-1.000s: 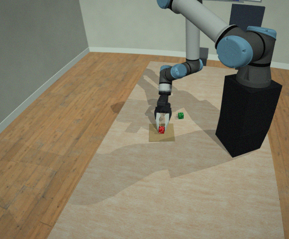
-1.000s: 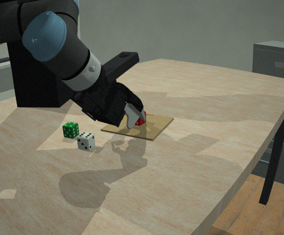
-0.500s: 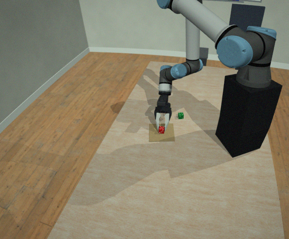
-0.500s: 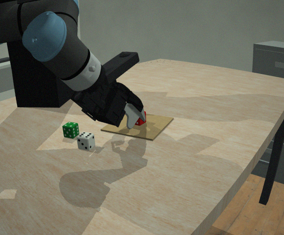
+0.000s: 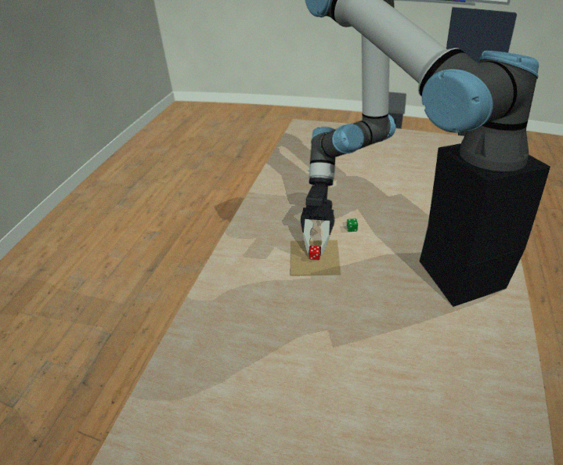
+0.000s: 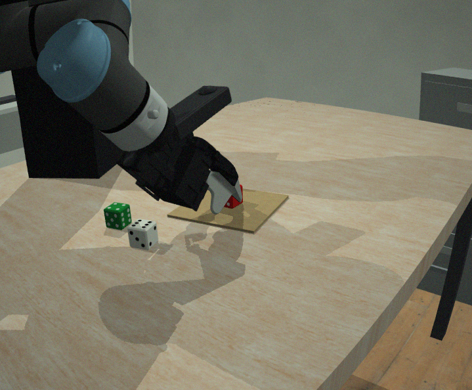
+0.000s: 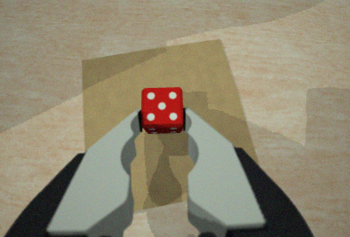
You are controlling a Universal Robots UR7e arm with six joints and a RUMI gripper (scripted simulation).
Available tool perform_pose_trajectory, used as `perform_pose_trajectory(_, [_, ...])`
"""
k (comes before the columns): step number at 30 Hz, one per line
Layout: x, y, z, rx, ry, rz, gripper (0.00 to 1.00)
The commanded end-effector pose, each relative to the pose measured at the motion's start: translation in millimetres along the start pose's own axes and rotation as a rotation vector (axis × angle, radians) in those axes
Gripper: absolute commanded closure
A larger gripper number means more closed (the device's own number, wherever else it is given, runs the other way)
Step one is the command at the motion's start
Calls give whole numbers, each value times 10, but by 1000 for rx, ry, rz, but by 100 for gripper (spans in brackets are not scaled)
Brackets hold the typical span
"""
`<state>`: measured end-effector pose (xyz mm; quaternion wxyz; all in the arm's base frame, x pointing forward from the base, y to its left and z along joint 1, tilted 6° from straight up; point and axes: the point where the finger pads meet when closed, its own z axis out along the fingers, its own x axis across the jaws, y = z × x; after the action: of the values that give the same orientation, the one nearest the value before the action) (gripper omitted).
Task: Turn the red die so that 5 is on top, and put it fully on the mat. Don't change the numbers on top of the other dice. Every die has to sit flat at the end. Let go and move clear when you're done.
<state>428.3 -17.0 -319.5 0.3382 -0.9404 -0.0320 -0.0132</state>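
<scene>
The red die [image 5: 314, 252] [image 6: 234, 203] [image 7: 162, 107] is between the two fingertips of my gripper [image 5: 315, 252] [image 6: 228, 205] [image 7: 163, 110], which is shut on it. Its five-pip face is turned to the wrist camera. My gripper leans at a slant, low over the mat [image 5: 299, 268] [image 6: 269, 205] [image 7: 107, 81]. The die is over the mat, inside its edges. I cannot tell whether it touches the mat or is level. The green die [image 5: 351, 225] [image 6: 117, 215] and the white die [image 6: 142, 234] sit flat on the table, off the mat. White shows six on top.
The green and white dice are close together beside the mat, on the robot base side in the exterior view. The black base pedestal [image 5: 481, 225] [image 6: 64, 134] stands on the table. The table's edge [image 6: 400, 289] runs along the right in the exterior view.
</scene>
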Motion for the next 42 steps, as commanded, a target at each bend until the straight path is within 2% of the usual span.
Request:
perform_pose_trajectory(1, [4, 0, -4, -1, 1, -1, 79])
perform_pose_trajectory(9, [4, 0, -4, -1, 1, -1, 72])
perform_pose_trajectory(10, [4, 0, -4, -1, 1, -1, 60])
perform_pose_trajectory(32, [4, -6, -10, -1, 1, -1, 60])
perform_pose_trajectory(42, [4, -149, -153, -1, 1, -1, 60])
